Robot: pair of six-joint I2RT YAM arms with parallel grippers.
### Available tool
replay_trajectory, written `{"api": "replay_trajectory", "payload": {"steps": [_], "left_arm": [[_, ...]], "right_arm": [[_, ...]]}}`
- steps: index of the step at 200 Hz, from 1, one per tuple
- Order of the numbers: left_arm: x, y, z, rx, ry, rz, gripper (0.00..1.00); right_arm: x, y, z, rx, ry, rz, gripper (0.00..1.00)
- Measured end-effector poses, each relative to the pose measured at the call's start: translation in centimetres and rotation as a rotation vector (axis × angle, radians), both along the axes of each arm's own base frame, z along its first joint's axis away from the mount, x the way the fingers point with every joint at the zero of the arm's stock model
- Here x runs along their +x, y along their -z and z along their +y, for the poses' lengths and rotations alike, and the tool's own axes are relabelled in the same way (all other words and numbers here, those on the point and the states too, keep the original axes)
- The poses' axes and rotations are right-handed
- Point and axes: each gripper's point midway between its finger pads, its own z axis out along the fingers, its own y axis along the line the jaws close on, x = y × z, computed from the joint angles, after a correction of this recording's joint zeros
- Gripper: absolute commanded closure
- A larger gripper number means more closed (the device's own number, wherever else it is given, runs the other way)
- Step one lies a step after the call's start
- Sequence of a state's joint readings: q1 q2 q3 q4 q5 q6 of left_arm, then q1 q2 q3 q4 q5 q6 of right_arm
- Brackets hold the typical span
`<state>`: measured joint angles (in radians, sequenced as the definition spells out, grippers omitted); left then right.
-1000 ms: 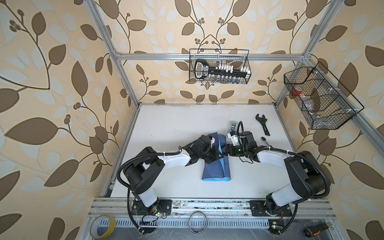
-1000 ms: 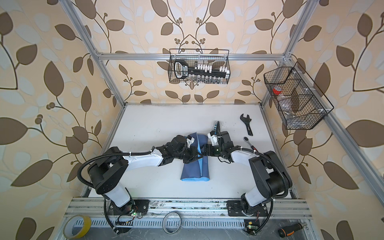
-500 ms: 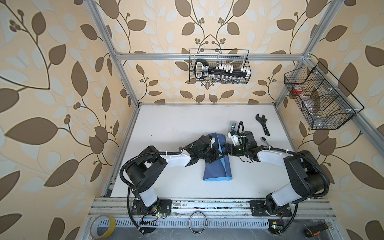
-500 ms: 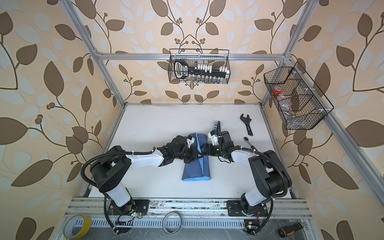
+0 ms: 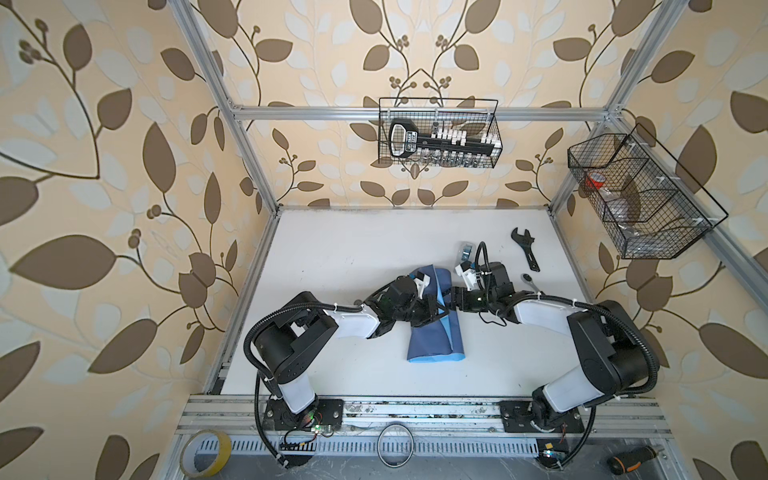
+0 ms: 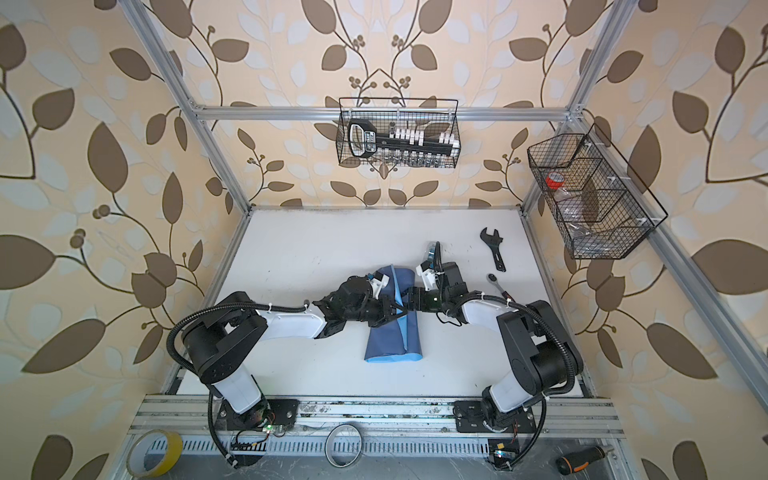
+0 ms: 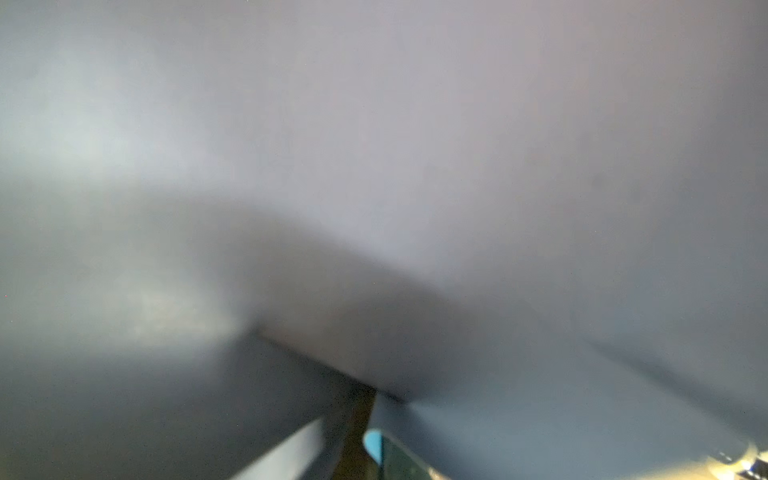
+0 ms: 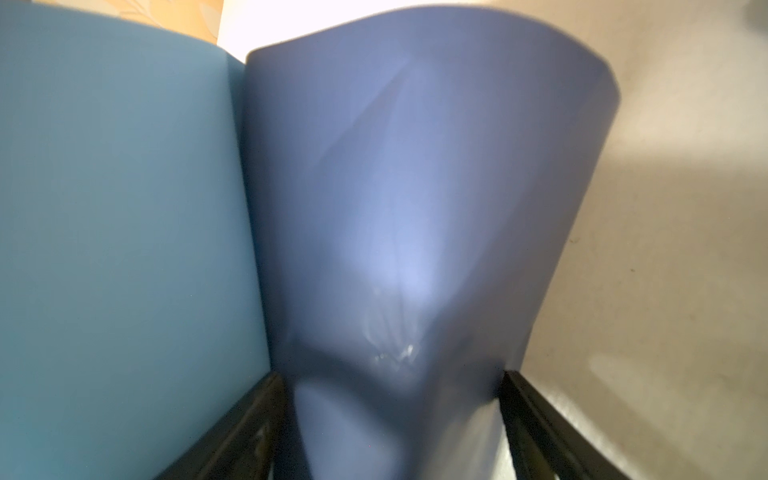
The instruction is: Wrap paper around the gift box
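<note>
the paper lies folded over as a loose tube, left of the wrench and nearer the arm bases; gift box not visible, prob inside; left gripper sits on the tube's left half, fingers closed, can't tell if pinching a flap; right gripper btwn wrench and tube, jaws wide, pressing both sides of the wrapped bulge; step IMO: pinning the overlap seam; next needs seam taut + fixed, flap mustn't spring open

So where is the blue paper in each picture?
Top view: paper, centre, a bit low.
Top view: paper, same spot.
Left wrist: blurry grey-blue fills it, likely paper.
Right wrist: paper fills the middle and left.
Shared landmark: its light-blue side, except left wrist.
</note>
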<state>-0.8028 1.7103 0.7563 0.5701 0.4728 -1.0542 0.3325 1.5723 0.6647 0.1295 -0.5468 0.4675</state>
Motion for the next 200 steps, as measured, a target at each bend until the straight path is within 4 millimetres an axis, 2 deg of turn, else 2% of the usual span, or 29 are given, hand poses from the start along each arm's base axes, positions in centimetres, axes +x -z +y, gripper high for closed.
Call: {"api": "replay_trajectory", "payload": {"steps": [59,131,171,200], "left_arm": [[-0.1,-0.5,0.2,-0.051,0.005,-0.045,1.00],[0.1,-0.8,0.0,-0.080,0.006,-0.074,1.00],[0.1,-0.8,-0.1,-0.085,0.008,-0.079,0.91],[0.1,-0.5,-0.1,-0.083,0.013,-0.079,0.82]], "right_arm": [[0.1,-0.1,-0.2,-0.020,0.002,0.025,0.17],[0.9,-0.7,-1.3,-0.059,0.043,0.049,0.15],[1.9,-1.8,-1.9,-0.067,0.071,0.027,0.15],[2.8,-3.5,-3.6,-0.068,0.127,-0.014,0.15]]}}
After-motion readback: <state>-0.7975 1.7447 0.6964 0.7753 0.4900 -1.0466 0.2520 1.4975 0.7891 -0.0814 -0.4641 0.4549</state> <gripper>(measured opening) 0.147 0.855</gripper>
